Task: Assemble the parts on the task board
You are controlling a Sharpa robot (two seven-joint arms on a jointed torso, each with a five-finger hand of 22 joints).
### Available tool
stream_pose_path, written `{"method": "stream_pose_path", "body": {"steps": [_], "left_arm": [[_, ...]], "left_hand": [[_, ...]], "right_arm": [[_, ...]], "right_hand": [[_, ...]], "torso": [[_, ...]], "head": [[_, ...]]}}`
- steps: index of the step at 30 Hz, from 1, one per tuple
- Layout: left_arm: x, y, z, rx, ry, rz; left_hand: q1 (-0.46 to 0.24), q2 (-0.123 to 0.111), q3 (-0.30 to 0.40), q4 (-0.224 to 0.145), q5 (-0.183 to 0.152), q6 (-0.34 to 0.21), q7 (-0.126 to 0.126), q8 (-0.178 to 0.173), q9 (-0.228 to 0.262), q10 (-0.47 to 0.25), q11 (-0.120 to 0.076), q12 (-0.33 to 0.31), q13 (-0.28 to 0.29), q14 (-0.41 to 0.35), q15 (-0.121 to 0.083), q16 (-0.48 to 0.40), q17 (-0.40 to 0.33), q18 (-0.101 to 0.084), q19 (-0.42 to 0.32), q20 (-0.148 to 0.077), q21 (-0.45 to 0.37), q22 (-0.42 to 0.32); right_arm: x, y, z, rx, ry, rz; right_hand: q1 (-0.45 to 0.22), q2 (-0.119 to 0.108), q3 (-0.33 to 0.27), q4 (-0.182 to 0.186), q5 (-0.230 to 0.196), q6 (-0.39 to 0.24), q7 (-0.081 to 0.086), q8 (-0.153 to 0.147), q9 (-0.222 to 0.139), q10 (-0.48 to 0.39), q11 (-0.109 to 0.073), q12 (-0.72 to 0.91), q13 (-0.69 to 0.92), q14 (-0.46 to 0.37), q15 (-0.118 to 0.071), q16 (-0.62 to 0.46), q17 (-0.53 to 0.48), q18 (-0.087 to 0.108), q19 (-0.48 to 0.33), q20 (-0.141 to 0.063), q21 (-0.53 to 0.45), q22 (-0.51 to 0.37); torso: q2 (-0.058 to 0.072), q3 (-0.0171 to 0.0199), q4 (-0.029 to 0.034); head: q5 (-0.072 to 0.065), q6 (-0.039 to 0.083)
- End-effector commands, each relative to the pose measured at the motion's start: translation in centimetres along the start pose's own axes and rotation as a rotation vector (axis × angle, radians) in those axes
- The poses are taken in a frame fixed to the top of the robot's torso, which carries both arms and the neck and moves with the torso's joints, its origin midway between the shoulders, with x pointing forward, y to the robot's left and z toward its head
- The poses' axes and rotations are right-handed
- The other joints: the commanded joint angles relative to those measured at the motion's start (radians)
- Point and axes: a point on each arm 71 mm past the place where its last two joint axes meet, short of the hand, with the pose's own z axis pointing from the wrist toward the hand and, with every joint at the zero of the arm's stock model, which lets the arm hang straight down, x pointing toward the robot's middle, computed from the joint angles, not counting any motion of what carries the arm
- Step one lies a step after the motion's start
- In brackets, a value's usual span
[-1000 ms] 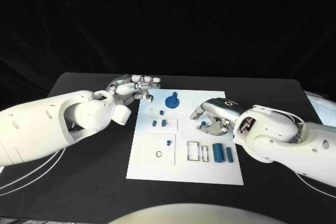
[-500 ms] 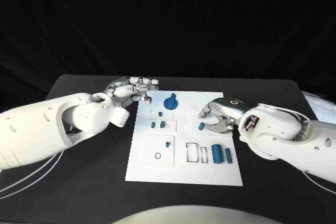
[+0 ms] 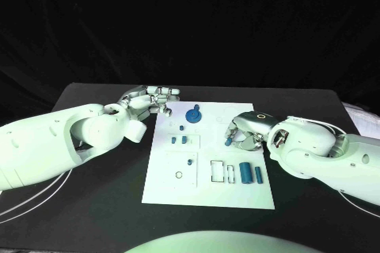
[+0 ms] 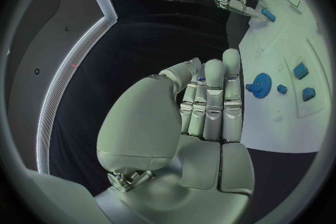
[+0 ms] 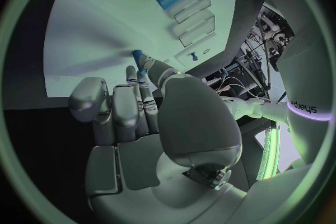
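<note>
Head view: the white rectangular task board (image 3: 210,159) lies mid-table. The right hand (image 3: 244,133) pinches a small blue peg (image 3: 228,142) just above the board's middle. A blue gear (image 3: 193,115) sits at the far end, two short blue pegs (image 3: 179,139) stand in a long rectangle, and two blue cylinders (image 3: 252,173) lie loose near empty slots, so most assembly looks undone.

Left wrist view: the left hand (image 4: 203,106) hangs beside the board with fingers together, grasping nothing.

Right wrist view: fingertips (image 5: 143,70) grip the peg
</note>
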Motion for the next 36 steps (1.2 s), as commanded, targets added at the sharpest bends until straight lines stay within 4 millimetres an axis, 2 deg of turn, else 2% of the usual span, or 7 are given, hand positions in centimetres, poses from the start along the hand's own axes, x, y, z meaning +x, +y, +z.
{"method": "stream_pose_path", "body": {"steps": [1,5,17,25,29,36], "left_arm": [[0.27,-0.03,0.06,0.003,0.025,-0.001],[0.3,0.01,0.08,0.002,0.028,-0.002],[0.34,0.12,0.05,-0.008,0.039,0.002],[0.37,0.18,0.05,-0.013,0.042,0.002],[0.38,0.19,0.06,-0.013,0.043,0.002],[0.31,0.2,0.07,-0.014,0.041,0.002]], "left_hand": [[-0.002,0.006,0.0,-0.005,0.001,0.0,0.003,-0.004,0.0,-0.008,0.002,0.003,0.001,-0.007,-0.001,-0.004,-0.001,0.018,-0.007,-0.003,-0.006,-0.001],[-0.002,0.006,0.0,-0.005,0.001,0.0,0.003,-0.004,0.0,-0.008,0.002,0.003,0.001,-0.007,-0.001,-0.004,-0.001,0.018,-0.007,-0.003,-0.006,-0.001],[0.001,0.01,0.0,-0.009,0.001,0.003,0.003,-0.001,0.001,-0.008,0.002,0.009,0.002,-0.01,-0.002,-0.005,-0.004,0.018,-0.009,-0.002,-0.006,-0.001],[0.001,0.009,0.0,-0.009,0.001,0.003,0.003,-0.001,0.001,-0.009,0.002,0.01,0.002,-0.011,-0.001,-0.005,-0.004,0.018,-0.01,-0.002,-0.006,-0.001],[0.001,0.009,0.0,-0.009,0.001,0.003,0.003,-0.001,0.001,-0.009,0.002,0.01,0.002,-0.011,-0.001,-0.005,-0.004,0.018,-0.01,-0.002,-0.006,-0.001],[0.001,0.009,0.0,-0.009,0.001,0.003,0.003,-0.001,0.001,-0.009,0.002,0.01,0.002,-0.011,-0.001,-0.005,-0.004,0.018,-0.01,-0.002,-0.006,-0.001]], "right_arm": [[0.37,0.21,0.16,-0.003,0.045,-0.013],[0.43,0.47,0.36,-0.011,0.045,-0.01],[0.47,0.52,0.67,-0.008,0.036,-0.006],[0.42,0.51,0.87,-0.006,0.024,-0.006],[0.18,0.67,0.82,-0.018,-0.01,0.01],[-0.43,1.0,0.32,-0.036,-0.074,0.055]], "right_hand": [[0.001,0.011,0.005,0.002,-0.005,0.014,0.001,0.006,0.002,0.012,0.0,0.004,0.0,0.025,-0.007,-0.002,0.0,0.001,0.003,-0.006,0.002,0.002],[0.001,0.012,0.008,0.004,-0.008,0.021,0.0,0.007,0.003,0.02,-0.002,0.004,-0.001,0.025,-0.008,-0.001,0.0,0.001,0.004,-0.007,0.003,0.003],[-0.007,0.01,0.007,0.011,-0.016,0.025,0.002,0.004,0.002,0.024,-0.002,0.0,-0.001,0.026,-0.009,0.002,0.003,0.0,0.006,-0.009,0.004,0.005],[0.001,0.027,0.019,0.017,-0.021,0.063,-0.007,0.016,0.008,0.067,-0.013,0.006,0.002,0.029,-0.017,0.01,0.011,-0.001,0.012,-0.015,0.01,0.014],[0.015,0.048,0.035,0.017,-0.055,0.09,-0.014,0.026,0.014,0.094,-0.021,0.007,0.003,0.035,-0.024,0.031,0.037,-0.006,0.024,-0.022,0.028,0.041],[0.02,0.06,0.044,0.016,-0.061,0.105,-0.017,0.03,0.019,0.116,-0.027,0.003,0.004,0.039,-0.028,0.043,0.05,-0.008,0.029,-0.028,0.037,0.053]], "torso": [[0.0,0.0004,0.0002],[0.0,0.0005,0.0018],[0.0,0.0002,0.0006],[-0.001,0.0001,0.0008],[-0.001,0.0002,0.0009],[-0.001,0.0001,-0.0008]], "head": [[0.0,-0.001],[0.0,-0.003],[0.003,-0.006],[0.003,-0.007],[0.002,-0.006],[0.0,-0.003]]}}
